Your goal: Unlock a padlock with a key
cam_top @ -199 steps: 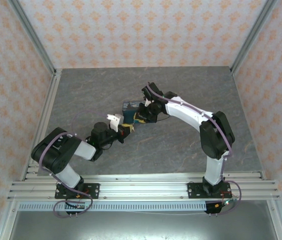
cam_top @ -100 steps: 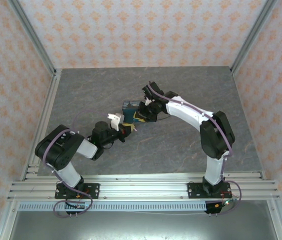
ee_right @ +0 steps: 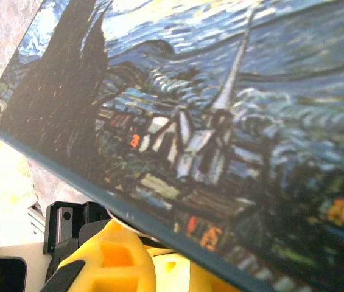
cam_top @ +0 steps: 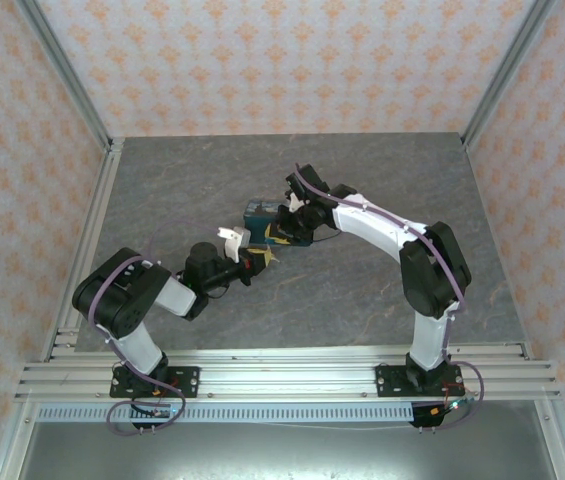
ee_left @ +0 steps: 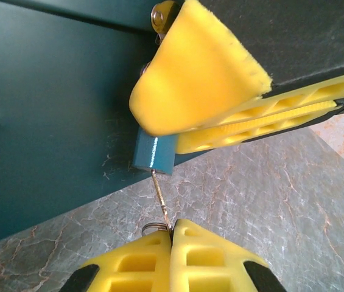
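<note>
Tabletop (cam_top: 382, 180) of grey marbled finish carries the painted tin (cam_top: 260, 212) near its middle, and both arms converge on it. The right gripper (cam_top: 288, 226) holds the padlock at the tin's front side, probably to brace it so the lock cannot swing away from the key. One of its foam-padded fingers (ee_left: 196, 79) lies on the lock itself. The gripper's jaws stand only a little apart. The left gripper (ee_left: 172, 236) has its jaws pressed together on the key (ee_left: 161, 198), pinched at the head beside a small wire ring (ee_left: 151, 228). The key's shank reaches up to the underside of the padlock (ee_left: 153, 152), which hangs at the tin's lower edge. The foam pad covers the padlock's shackle, and whether the key is fully seated or turned cannot be made out.
</note>
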Available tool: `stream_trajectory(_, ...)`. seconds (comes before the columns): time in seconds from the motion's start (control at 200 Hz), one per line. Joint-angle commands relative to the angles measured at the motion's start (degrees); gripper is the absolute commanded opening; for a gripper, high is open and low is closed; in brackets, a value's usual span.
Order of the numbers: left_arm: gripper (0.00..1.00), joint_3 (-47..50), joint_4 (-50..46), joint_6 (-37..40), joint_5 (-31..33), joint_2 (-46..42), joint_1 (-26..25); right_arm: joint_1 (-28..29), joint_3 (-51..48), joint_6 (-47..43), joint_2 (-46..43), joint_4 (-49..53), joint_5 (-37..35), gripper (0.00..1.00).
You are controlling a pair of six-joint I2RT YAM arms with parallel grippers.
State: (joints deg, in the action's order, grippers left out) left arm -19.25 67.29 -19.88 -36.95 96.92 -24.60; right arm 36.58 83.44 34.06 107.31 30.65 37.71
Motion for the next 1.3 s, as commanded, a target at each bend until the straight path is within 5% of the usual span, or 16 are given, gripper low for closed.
stream_trajectory(0.0,0.0,-1.23,3.64,0.85,-0.27,-0.36,1.37,0.42,-0.25,-3.86,-0.63,3.22,2.88,0.0)
stream_trajectory(0.51,0.0,-1.76,-7.69,5.38,-5.12,-6.07,3.93,-0.63,0.22,-7.19,-0.32,6.61,3.33,0.0)
stream_trajectory(0.786,0.0,-4.64,-11.39,5.46,-11.58,-4.81,4.73,-0.63,0.29,-7.5,-0.43,6.67,3.4,0.0)
stream_trajectory(1.296,0.0,-6.07,-15.34,5.82,-14.1,-2.4,5.26,-0.63,0.69,-7.77,-0.43,6.7,2.97,0.0)
